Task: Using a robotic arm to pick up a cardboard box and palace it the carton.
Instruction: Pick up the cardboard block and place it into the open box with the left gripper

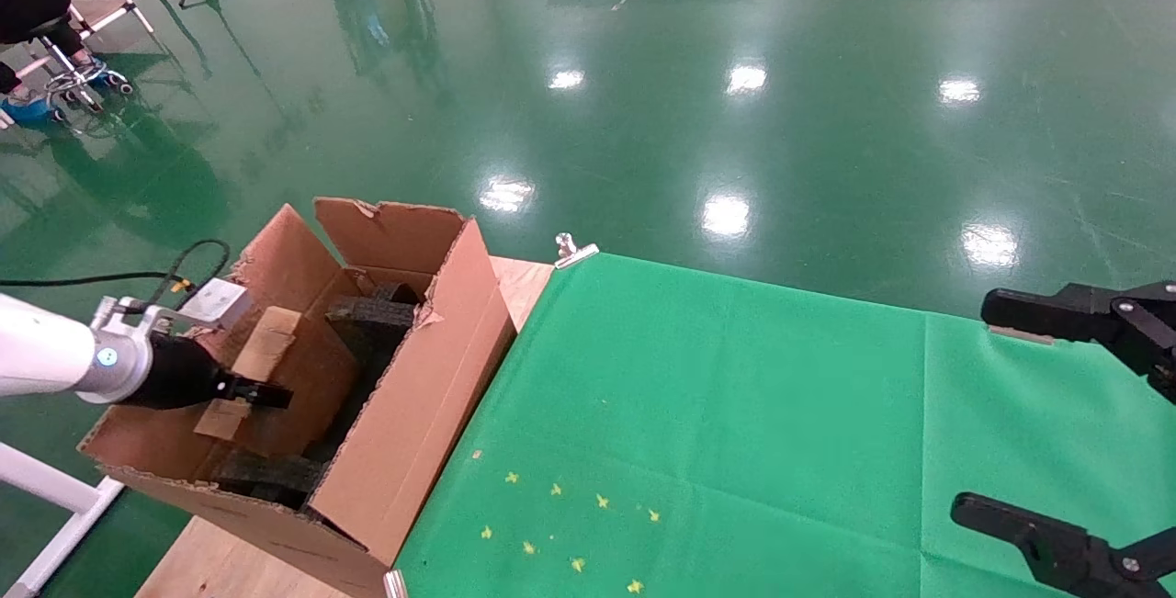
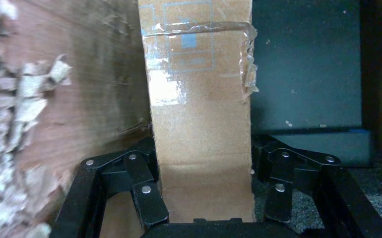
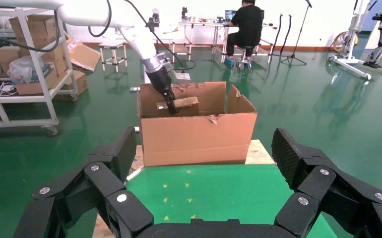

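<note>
The large brown carton (image 1: 432, 368) stands open at the table's left end, with black foam pieces (image 1: 372, 318) inside. My left arm (image 1: 55, 355) reaches into it from the left. Its gripper (image 1: 262, 391) is shut on the small reddish-brown cardboard box (image 1: 308, 387), which is inside the carton between the flaps. In the left wrist view the box (image 2: 201, 124) fills the gap between the fingers (image 2: 144, 168), with taped pale cardboard facing me and foam (image 2: 303, 74) behind. The right wrist view shows the carton (image 3: 199, 136) and the held box (image 3: 181, 105). My right gripper (image 1: 1001, 410) is open and empty at the far right.
A green cloth (image 1: 735, 414) with small yellow marks covers the table; bare wood (image 1: 524, 281) shows beside the carton. A metal clamp (image 1: 574, 251) sits at the cloth's far corner. Shelves with boxes (image 3: 30, 54) and a seated person (image 3: 246, 25) are beyond the table.
</note>
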Robot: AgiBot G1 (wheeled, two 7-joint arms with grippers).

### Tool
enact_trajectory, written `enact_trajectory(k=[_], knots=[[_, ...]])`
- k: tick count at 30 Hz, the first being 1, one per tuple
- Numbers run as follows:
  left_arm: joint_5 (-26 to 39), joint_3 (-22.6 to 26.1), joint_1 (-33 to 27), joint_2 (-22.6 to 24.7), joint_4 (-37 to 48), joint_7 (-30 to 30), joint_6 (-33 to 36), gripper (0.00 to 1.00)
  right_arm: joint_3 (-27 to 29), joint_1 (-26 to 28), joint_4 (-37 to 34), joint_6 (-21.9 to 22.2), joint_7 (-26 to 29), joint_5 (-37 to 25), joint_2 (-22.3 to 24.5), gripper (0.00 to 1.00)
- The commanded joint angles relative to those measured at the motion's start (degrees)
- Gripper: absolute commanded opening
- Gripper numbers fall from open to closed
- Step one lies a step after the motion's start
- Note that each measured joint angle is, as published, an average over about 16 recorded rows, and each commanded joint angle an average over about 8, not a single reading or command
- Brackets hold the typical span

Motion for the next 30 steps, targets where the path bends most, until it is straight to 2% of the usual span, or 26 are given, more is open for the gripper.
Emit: enact_trajectory(k=[1,11,12,19,20,30], knots=[[0.2,0.1,0.3,0.5,0.0,-0.1,-0.2,0.00,0.0,0.0,0.0,0.0,0.0,0.0,0.0,1.00],[-0.3,-0.2,3.0,1.8,0.2,-0.8,-3.2,0.00,0.0,0.0,0.0,0.0,0.0,0.0,0.0,1.00],[-0.4,-0.3,3.2,1.9,0.2,-0.9,-3.7,0.06,0.0,0.0,0.0,0.0,0.0,0.0,0.0,1.00],[-0.9,-0.6,4.4,2.5,0.2,-1.3,-6.8,0.93,0.0,0.0,0.0,0.0,0.0,0.0,0.0,1.00],[-0.9,-0.6,4.4,2.5,0.2,-1.4,-7.0,1.00,0.0,0.0,0.0,0.0,0.0,0.0,0.0,1.00],[-0.9,-0.6,4.2,2.4,0.2,-1.3,-6.7,1.00,0.0,0.0,0.0,0.0,0.0,0.0,0.0,1.00]])
